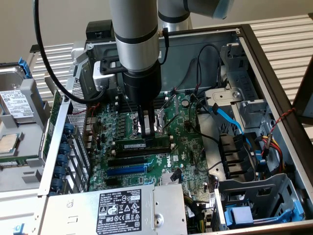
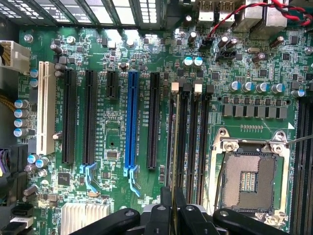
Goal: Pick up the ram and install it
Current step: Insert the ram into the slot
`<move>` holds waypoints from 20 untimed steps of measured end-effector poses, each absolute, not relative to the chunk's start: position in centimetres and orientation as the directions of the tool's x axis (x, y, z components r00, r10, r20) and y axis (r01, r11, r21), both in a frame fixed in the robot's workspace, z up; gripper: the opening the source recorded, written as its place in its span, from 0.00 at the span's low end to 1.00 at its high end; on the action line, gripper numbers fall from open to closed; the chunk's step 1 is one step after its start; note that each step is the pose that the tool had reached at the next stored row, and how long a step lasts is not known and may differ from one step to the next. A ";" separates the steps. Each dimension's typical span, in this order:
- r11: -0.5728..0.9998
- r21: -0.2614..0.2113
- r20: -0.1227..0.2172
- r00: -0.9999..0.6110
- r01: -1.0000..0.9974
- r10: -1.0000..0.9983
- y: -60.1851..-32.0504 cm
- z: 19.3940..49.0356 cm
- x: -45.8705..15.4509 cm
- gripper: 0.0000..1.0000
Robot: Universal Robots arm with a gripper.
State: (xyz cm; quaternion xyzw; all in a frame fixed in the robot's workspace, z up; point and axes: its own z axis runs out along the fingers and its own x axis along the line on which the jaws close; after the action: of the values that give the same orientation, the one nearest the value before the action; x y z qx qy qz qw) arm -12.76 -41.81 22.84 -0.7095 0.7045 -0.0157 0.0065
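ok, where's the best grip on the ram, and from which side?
Its top long edge, mid-length, from straight above, pinching across the thin faces. The ram stands on edge along the memory slots, so only that edge is free. The hand is shut on it there.

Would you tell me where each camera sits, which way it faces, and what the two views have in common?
Exterior view: outside and above the open computer case, looking down at an angle onto the motherboard; the arm stands at top centre, its gripper at the ram.
Wrist view: on the wrist, looking straight down at the board; the fingers, closed on the ram's edge, show.
Shared: the ram, the blue expansion slot, the CPU socket.
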 end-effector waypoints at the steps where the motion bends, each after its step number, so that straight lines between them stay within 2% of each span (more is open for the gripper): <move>1: -0.007 -0.031 0.013 0.007 -0.999 -1.000 -41.8 22.8 -12.8 0.14; 20: -0.009 -0.041 0.013 0.008 -0.999 -1.000 -41.8 23.6 -13.1 0.14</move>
State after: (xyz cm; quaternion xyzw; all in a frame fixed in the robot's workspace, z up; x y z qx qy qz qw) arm -13.13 -41.81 23.58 -0.7099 0.7040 -0.0191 0.0098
